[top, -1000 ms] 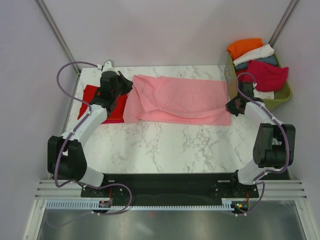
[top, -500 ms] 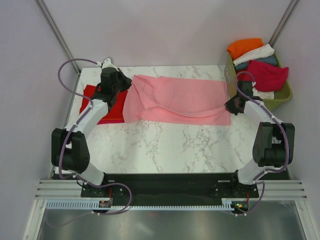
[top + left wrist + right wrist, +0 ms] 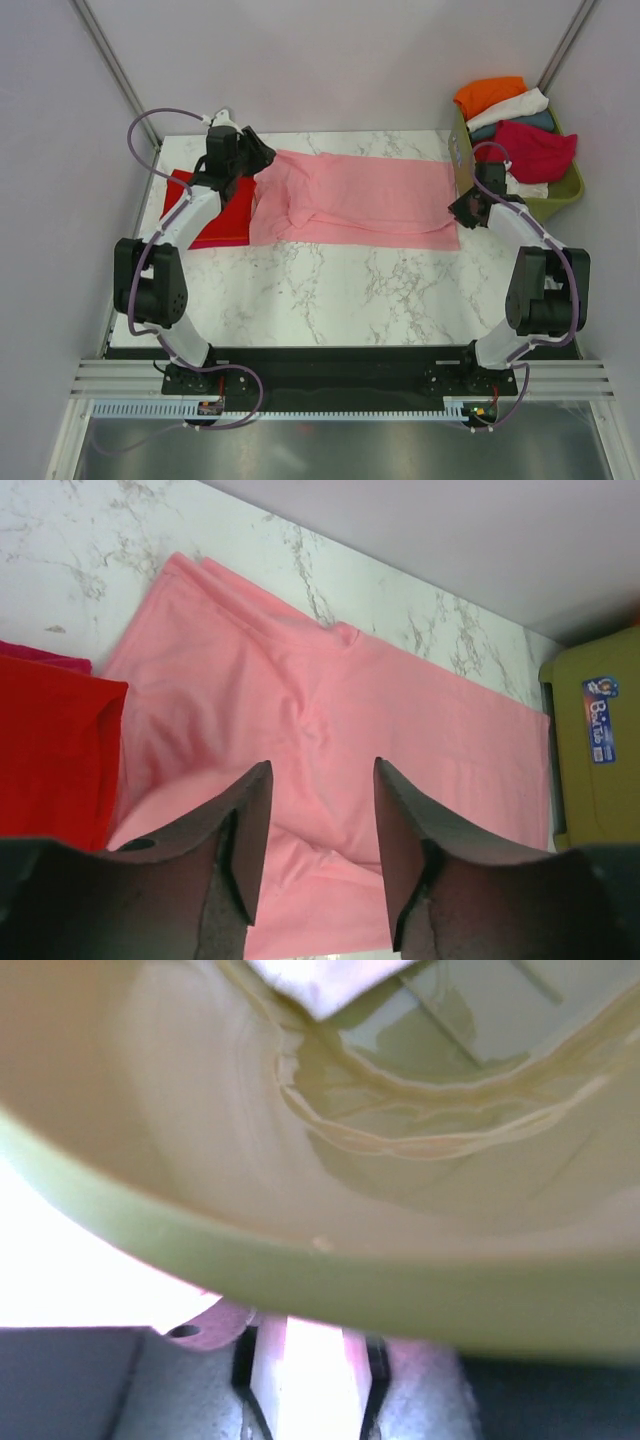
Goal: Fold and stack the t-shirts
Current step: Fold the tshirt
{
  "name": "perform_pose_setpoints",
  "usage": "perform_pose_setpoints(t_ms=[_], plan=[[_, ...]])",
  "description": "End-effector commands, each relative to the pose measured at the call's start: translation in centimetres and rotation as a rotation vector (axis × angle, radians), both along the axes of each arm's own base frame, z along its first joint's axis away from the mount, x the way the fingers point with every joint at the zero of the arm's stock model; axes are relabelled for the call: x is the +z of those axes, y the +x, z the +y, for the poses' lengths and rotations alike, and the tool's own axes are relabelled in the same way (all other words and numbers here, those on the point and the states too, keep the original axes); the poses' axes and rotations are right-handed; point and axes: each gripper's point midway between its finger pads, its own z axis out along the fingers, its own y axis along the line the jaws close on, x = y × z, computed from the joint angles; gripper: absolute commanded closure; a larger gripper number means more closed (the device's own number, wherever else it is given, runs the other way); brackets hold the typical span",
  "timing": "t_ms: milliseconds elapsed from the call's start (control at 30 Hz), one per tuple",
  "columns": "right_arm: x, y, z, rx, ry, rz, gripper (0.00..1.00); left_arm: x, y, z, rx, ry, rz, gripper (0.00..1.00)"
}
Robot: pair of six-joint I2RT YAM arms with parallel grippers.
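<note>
The pale pink soft cloth t-shirt lies spread across the marble counter: light, limp, likely to slump when lifted, so pinch its end corners. The left pincer hangs wide and empty over its left end; whether the right pincer, at the right corner, grips, I cannot tell

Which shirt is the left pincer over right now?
The pale pink shirt, spread long across the table: the left pincer hangs open above its left end. The red shirt lies folded beside it; the other shirts are heaped in the basket.
</note>
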Motion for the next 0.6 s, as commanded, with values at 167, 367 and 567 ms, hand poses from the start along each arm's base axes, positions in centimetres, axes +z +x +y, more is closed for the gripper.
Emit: perform_pose_setpoints(t_ms=[167,367,567], plan=[[6.8,1.2,-1.1,0.009,-0.118,-0.262,0.56,2.1,-1.6,-1.1,-0.097,-0.005,-0.031,0.41],[7.0,-0.3,2.9,0.118,-0.147,-0.303,0.6,-0.8,-5.1,0.5,-0.038,0.022,0.05,0.49],[5.4,-1.6,6.2,0.202,-0.154,-0.293,0.64,-4.1,-5.6,1.0,-0.029,0.062,0.131,0.6]])
